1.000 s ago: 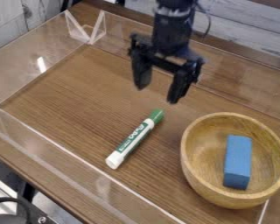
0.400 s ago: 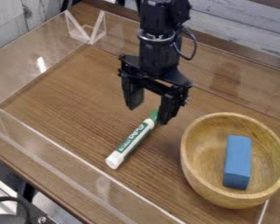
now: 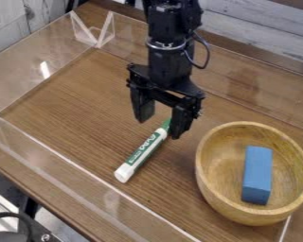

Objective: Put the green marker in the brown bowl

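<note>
The green marker [image 3: 144, 151] lies diagonally on the wooden table, white barrel toward the front left, green cap toward the back right. My gripper [image 3: 161, 120] points straight down with its jaws open, one finger on each side of the cap end, just above the marker. Nothing is held between the fingers. The brown bowl [image 3: 219, 189] sits at the front right, a short way right of the marker, with a blue rectangular block [image 3: 257, 173] lying inside it.
Clear plastic walls border the table, with one along the front left edge [image 3: 53, 156] and a folded clear piece [image 3: 91, 28] at the back left. The wooden tabletop [image 3: 79, 99] stretches to the left of the marker.
The gripper has come down and toward the front left, from above the table behind the marker to straddling the marker's cap end. It has stayed open. Marker, bowl and block have not moved.
</note>
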`<control>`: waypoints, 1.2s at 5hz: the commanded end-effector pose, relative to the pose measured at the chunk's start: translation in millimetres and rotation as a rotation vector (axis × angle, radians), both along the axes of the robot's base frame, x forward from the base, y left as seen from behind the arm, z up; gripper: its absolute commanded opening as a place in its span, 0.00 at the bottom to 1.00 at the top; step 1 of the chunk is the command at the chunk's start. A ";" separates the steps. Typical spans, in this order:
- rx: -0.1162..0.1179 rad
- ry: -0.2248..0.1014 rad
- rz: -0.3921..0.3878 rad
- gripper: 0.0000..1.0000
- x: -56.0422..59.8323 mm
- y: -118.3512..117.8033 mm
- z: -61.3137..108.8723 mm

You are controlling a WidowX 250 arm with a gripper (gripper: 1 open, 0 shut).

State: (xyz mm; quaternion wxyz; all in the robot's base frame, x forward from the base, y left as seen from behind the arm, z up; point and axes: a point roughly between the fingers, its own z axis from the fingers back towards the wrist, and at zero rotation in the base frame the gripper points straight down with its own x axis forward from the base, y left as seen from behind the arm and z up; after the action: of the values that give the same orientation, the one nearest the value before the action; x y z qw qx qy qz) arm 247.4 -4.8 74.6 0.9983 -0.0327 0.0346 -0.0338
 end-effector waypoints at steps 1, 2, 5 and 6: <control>-0.011 -0.032 -0.013 1.00 3.9 2.9 3.4; -0.030 -0.036 -0.025 1.00 2.8 2.4 -1.6; -0.092 -0.086 -0.054 1.00 0.4 2.9 -11.5; -0.117 -0.117 -0.061 1.00 0.3 3.0 -12.1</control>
State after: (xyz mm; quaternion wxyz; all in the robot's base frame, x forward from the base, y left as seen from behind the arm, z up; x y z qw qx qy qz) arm 241.1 -4.3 50.3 0.9936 -0.0924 0.0023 -0.0650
